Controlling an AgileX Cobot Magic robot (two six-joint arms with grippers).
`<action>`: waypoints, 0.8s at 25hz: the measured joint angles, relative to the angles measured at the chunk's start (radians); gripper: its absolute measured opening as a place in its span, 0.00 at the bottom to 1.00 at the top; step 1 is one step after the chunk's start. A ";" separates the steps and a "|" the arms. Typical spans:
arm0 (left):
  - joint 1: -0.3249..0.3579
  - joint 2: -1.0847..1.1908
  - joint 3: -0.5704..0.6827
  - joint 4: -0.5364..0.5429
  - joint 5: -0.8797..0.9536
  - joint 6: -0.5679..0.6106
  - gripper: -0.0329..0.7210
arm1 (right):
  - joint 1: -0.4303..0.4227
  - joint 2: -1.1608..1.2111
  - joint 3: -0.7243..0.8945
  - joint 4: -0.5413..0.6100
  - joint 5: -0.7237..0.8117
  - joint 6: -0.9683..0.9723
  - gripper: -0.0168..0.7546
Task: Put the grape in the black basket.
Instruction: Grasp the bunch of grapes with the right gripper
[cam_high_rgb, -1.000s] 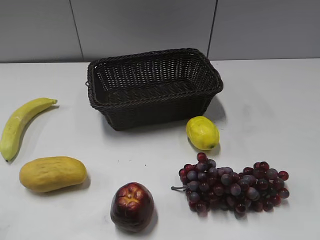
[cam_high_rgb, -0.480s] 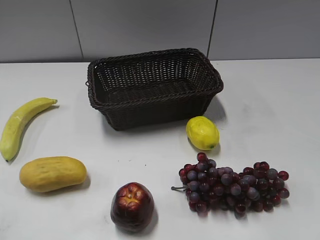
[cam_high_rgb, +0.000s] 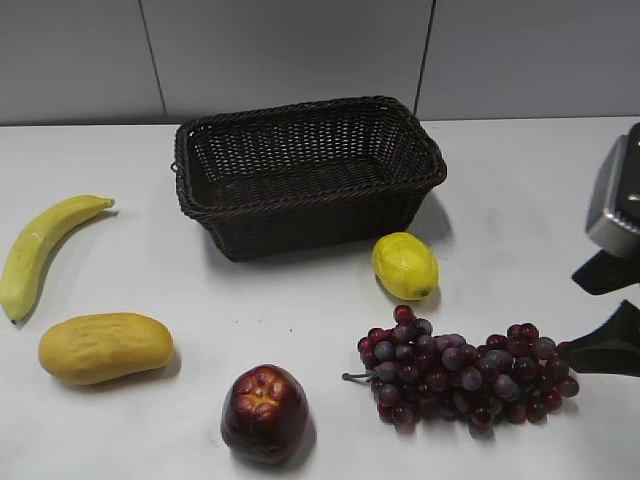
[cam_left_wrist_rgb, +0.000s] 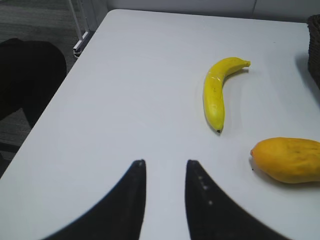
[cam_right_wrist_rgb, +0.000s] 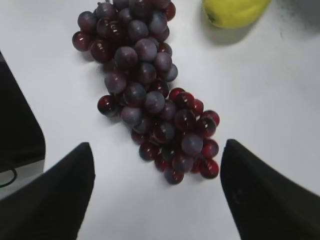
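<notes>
The grape (cam_high_rgb: 465, 375), a dark red-purple bunch, lies on the white table at the front right; it also shows in the right wrist view (cam_right_wrist_rgb: 150, 95). The black basket (cam_high_rgb: 305, 215), woven and empty, stands at the back centre. My right gripper (cam_high_rgb: 605, 320) enters from the right edge, open, its fingertips just right of the bunch. In the right wrist view the jaws (cam_right_wrist_rgb: 157, 150) are spread wide and empty, with the near end of the bunch just ahead of them. My left gripper (cam_left_wrist_rgb: 164, 165) is open and empty over bare table, out of the exterior view.
A lemon (cam_high_rgb: 405, 265) sits between basket and grape. A dark red apple (cam_high_rgb: 264, 413) is at the front centre. A mango (cam_high_rgb: 105, 347) and a banana (cam_high_rgb: 45, 250) lie at the left. The table's left edge and the floor (cam_left_wrist_rgb: 35, 60) show in the left wrist view.
My right arm has come into the exterior view from the right edge and now stands beside the grape. The fruits and basket have not moved.
</notes>
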 joint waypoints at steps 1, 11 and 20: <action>0.000 0.000 0.000 0.000 0.000 0.000 0.33 | 0.026 0.031 -0.010 -0.008 -0.021 -0.007 0.79; 0.000 0.000 0.000 0.000 0.000 0.000 0.33 | 0.280 0.363 -0.114 -0.198 -0.121 0.066 0.79; 0.000 0.000 0.000 0.000 0.000 0.000 0.33 | 0.302 0.551 -0.164 -0.277 -0.138 0.153 0.79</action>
